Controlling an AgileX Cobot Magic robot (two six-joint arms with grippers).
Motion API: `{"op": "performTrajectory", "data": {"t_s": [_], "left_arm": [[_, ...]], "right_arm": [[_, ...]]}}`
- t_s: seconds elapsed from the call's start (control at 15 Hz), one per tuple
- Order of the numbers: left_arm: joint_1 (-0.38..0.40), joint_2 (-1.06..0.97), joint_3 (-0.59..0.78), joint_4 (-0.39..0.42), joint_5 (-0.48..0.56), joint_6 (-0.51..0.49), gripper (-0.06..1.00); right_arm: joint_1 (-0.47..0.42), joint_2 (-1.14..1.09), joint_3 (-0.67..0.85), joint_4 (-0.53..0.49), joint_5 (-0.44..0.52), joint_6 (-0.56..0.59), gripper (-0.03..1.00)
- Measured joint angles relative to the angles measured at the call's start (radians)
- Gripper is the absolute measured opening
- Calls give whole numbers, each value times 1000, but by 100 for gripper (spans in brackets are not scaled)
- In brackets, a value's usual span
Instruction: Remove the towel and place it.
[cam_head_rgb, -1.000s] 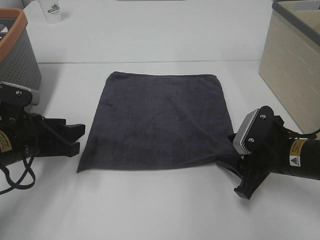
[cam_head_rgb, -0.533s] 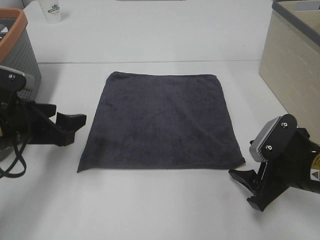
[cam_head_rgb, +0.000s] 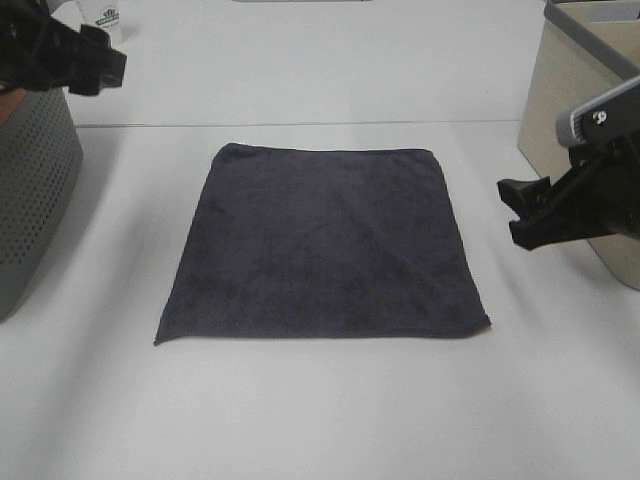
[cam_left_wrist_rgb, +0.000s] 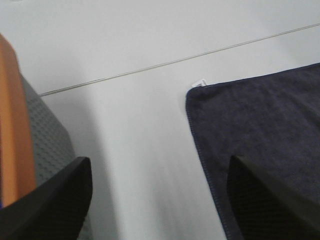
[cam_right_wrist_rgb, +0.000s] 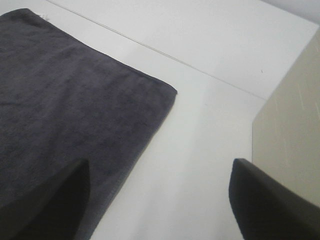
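**As the towel (cam_head_rgb: 322, 245) lies flat, we judge the job all but done**

Because the towel is spread square and smooth in the middle of the frame, on the bare table (cam_head_rgb: 320, 420), we take both halves of the task as done. It is out of the basket (cam_head_rgb: 35, 160) at the left edge and set down apart from it. Its white tag (cam_left_wrist_rgb: 200, 83) shows at the far left corner, and we see no fold or bunching.

The left hand (cam_head_rgb: 108, 68) hangs at the upper left of the frame, by the basket, with its fingers spread and nothing between them. Its wrist view shows only table and a towel corner in the gap. The right hand (cam_head_rgb: 515, 212) hangs at the right edge, just in front of the beige bin (cam_head_rgb: 575, 150), likewise spread and empty. Neither touches the towel.

What is left, as we read it, is little: at most, bringing the arms to rest. If the towel was meant for the bin and not the table, that step is not yet done, and the pictures do not settle it.
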Motion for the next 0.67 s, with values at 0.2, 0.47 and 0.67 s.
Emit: {"op": "performTrajectory", "data": {"t_s": [0.2, 0.47, 0.67], "left_arm": [[0, 0, -174, -1, 228, 15, 70], [3, 0, -376, -96, 439, 124, 70], [43, 0, -480, -263, 534, 221, 70]], "right_arm": [[0, -23, -213, 96, 448, 46, 76], [0, -23, -620, 119, 1060, 48, 76], [0, -9, -877, 122, 1316, 80, 76]]}}
